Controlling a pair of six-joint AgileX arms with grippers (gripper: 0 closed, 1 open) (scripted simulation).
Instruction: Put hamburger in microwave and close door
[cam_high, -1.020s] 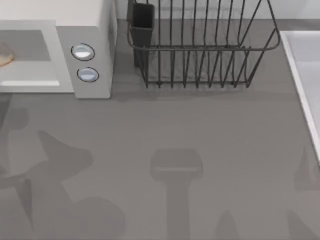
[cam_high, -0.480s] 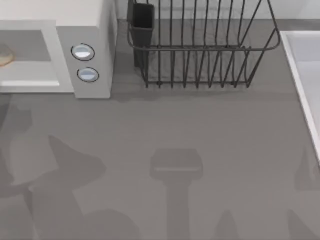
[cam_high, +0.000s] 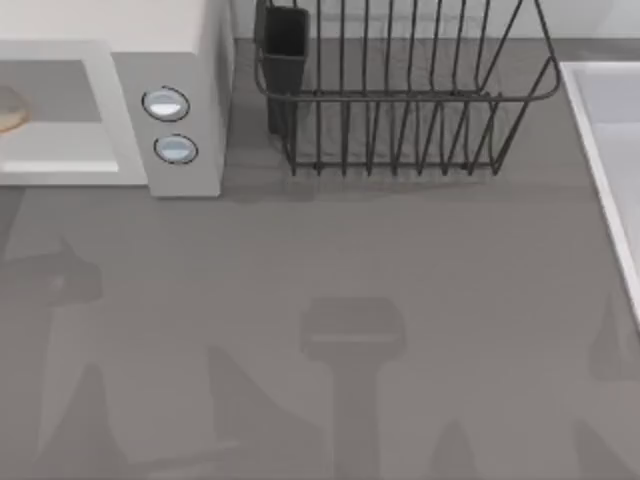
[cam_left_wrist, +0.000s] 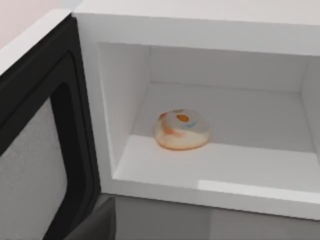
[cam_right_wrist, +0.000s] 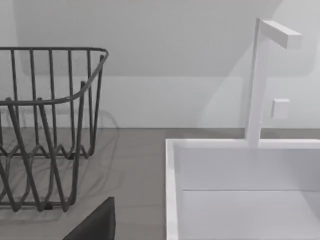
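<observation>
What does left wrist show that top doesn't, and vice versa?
Left wrist alone: the whole hamburger resting on the floor of the microwave cavity, and the door swung open beside it. Top view alone: the two knobs, the dark wire dish rack, the sink rim at the table's right, and the bare table. Shared: the microwave with the hamburger inside; the top view catches just the bun's edge.

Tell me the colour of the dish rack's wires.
Dark grey, nearly black; the dish rack shows best in the top view.
</observation>
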